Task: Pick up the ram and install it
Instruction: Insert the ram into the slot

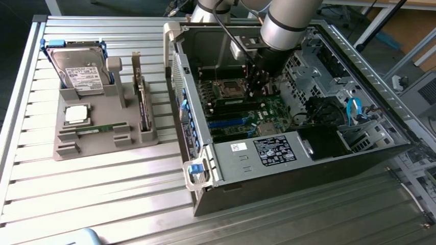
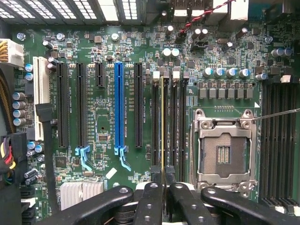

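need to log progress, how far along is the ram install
Done: the ram is picked up and inside the case, over the motherboard. In hand: the gripper is shut on it, edge-on among the memory slots beside the CPU socket. Left: letting go; whether it is fully seated cannot be told.

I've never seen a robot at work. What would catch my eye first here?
The silver robot arm reaching into the open computer case, at the exterior view's right, grabs attention first. In the wrist view, its tool pinches the ram, a thin stick edge-on, along the memory slots beside the empty CPU socket. A grey tray of parts sits at the exterior view's left.
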Tool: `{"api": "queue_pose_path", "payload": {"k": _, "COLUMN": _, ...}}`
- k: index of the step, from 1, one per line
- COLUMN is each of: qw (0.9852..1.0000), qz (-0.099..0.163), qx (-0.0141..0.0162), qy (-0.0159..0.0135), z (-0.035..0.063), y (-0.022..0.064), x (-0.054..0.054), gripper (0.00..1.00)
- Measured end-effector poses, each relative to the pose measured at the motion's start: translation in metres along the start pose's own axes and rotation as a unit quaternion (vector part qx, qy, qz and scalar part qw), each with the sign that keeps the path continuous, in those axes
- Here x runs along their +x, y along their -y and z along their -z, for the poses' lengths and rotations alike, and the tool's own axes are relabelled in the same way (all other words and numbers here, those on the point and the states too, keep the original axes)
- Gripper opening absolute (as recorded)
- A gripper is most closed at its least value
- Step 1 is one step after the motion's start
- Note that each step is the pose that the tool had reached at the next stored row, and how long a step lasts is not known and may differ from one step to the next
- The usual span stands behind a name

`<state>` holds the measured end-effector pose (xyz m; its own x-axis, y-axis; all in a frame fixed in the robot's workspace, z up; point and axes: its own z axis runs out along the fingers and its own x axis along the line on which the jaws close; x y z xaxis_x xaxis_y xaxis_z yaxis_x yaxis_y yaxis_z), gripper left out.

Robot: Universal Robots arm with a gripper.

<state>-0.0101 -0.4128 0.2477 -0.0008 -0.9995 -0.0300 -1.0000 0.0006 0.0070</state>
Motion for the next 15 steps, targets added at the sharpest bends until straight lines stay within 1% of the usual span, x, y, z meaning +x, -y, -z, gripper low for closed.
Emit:
{"api": "queue_pose_path", "payload": {"k": 4, "qw": 1.0000, "qz": 0.000, "qx": 0.0000, "qy": 0.0000, "z": 0.0000, "y": 0.0000, "x": 0.0004, "gripper": 0.12}}
{"api": "queue_pose_path", "payload": {"k": 10, "qw": 1.0000, "qz": 0.000, "qx": 0.0000, "qy": 0.0000, "z": 0.0001, "y": 0.0000, "x": 0.0042, "gripper": 0.12}}
{"api": "queue_pose_path", "payload": {"k": 15, "qw": 1.0000, "qz": 0.000, "qx": 0.0000, "qy": 0.0000, "z": -0.0003, "y": 0.0000, "x": 0.0045, "gripper": 0.12}}
